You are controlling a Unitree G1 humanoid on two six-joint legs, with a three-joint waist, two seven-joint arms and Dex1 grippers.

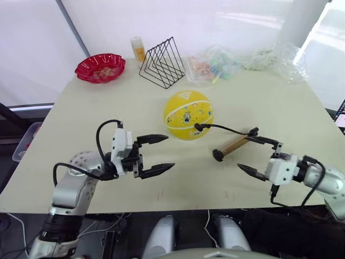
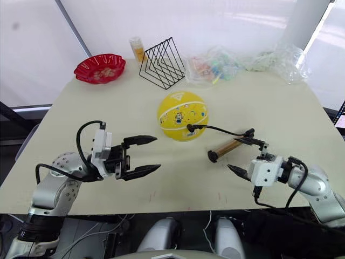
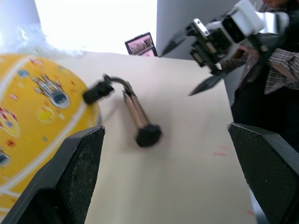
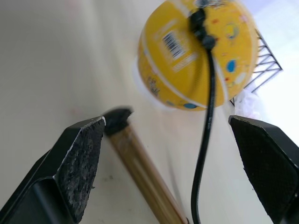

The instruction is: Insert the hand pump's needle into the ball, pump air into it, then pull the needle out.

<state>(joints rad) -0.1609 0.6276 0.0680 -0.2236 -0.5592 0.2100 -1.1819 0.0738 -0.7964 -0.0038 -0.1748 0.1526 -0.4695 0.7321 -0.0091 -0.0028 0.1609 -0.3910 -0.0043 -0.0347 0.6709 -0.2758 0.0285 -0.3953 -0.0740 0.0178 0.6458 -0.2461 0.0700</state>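
1. Your ball (image 1: 188, 115) sits round and full-looking near the middle of the table (image 1: 280, 102), with the red bowl (image 1: 100, 67) and the wire rack (image 1: 162, 62) well behind it.
2. The hose's black fitting (image 4: 199, 24) rests against the side of the ball that faces the right arm. The needle itself cannot be made out, so you can only judge it probably seated in the valve, not confirm it.
3. The hand pump (image 1: 233, 146) lies flat on the table just beside the ball, on its right. Its black knob end points toward the robot and its hose (image 1: 226, 129) arches across to the ball.
4. Your left gripper (image 1: 159, 154) hovers near the ball on its left, fingers spread wide and holding nothing.
5. Your right gripper (image 1: 257, 156) hangs just right of the pump, also spread apart and empty, with one finger close to the pump's far end.
6. Judged from this, insertion looks done. Whether pumping is finished you cannot tell, though the ball looks well rounded.
7. Left for you: any remaining pumping, which needs the barrel steadied and the knob worked, then drawing the needle out while the ball is held from rolling.
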